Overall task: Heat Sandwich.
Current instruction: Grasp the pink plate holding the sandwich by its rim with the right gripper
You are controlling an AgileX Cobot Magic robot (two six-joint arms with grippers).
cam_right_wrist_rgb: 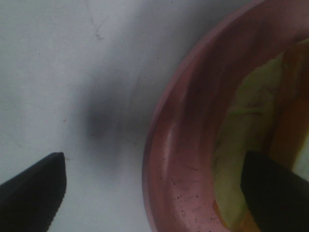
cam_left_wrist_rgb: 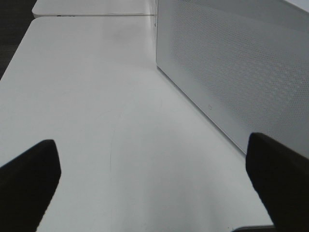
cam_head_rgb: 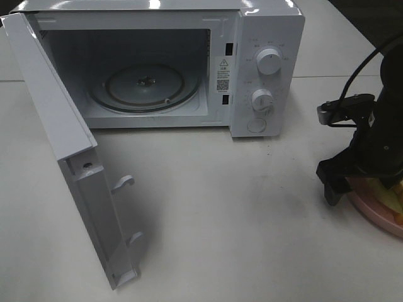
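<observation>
Though partly hidden behind the released right tool, sandwich on edge-cropped plate.

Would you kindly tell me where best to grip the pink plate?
Grip the pink plate by its raised rim on the side towards the microwave, from above: the open right pincer straddles that rim, and the sandwich covers the middle.

White microwave, pink plate, yellow-green and orange sandwich
</observation>
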